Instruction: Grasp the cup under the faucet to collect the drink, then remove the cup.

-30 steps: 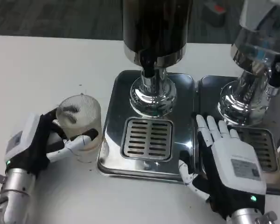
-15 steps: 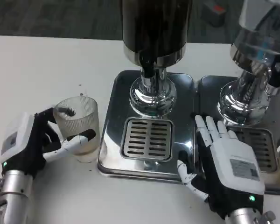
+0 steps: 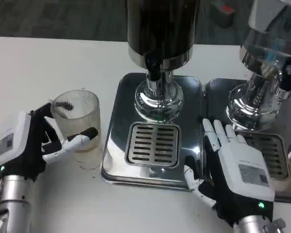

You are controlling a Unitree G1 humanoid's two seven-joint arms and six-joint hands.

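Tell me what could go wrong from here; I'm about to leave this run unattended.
The left robot hand holds the ribbed cup just above the table, left of the drip tray. Moving it under the faucet, the cup base may catch the tray's raised edge and tip. The right robot hand rests flat by the grille, crowding the landing spot.

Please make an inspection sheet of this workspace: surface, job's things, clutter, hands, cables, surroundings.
Surface: white table, a few dark specks near the cup.
Job's things: clear ribbed plastic cup, left of the steel drip tray, not under the black faucet; pale liquid at its bottom.
Clutter: second chrome dispenser at right.
Hands: left hand grips the cup; right hand lies flat, fingers spread, between the trays.
Cables: nothing seen.
Surroundings: dark floor beyond the table.
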